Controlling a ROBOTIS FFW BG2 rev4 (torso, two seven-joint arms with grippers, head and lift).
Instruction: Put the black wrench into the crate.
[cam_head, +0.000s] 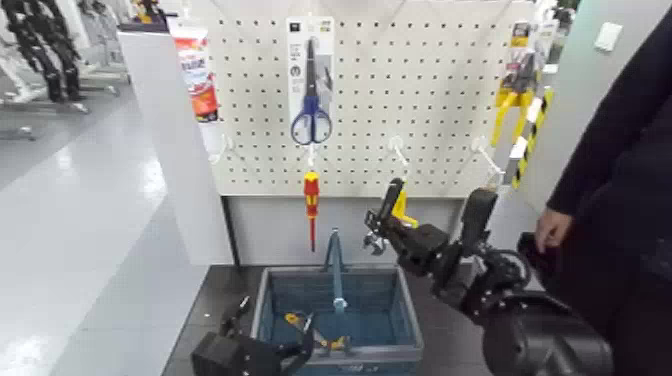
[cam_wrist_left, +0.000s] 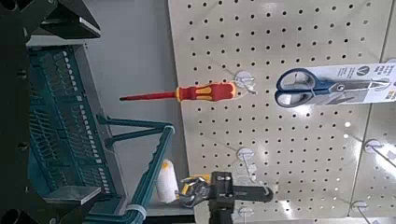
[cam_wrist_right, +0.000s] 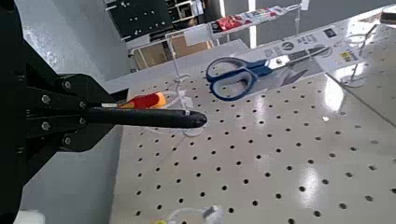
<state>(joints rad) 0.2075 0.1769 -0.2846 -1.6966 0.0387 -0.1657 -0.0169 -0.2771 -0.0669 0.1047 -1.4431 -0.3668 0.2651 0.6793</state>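
My right gripper (cam_head: 390, 226) is shut on the black wrench (cam_head: 381, 232) and holds it in the air in front of the pegboard, above and behind the crate's far right corner. The wrench's silvery jaw head points down and left. Its black handle sticks out past my right gripper (cam_wrist_right: 93, 118) in the right wrist view (cam_wrist_right: 173, 119). The wrench also shows in the left wrist view (cam_wrist_left: 245, 192). The blue-grey crate (cam_head: 405, 318) with a blue arched handle stands on the table below; it also shows in the left wrist view (cam_wrist_left: 56, 121). My left gripper (cam_head: 298, 350) is open at the crate's near left corner.
Blue-handled scissors (cam_head: 311, 95) and a red-and-yellow screwdriver (cam_head: 311, 203) hang on the pegboard (cam_head: 420, 100). Yellow-handled tools (cam_head: 300, 324) lie inside the crate. A black finger of my left gripper is left of the crate. A person's hand (cam_head: 550, 228) and dark sleeve are at the right.
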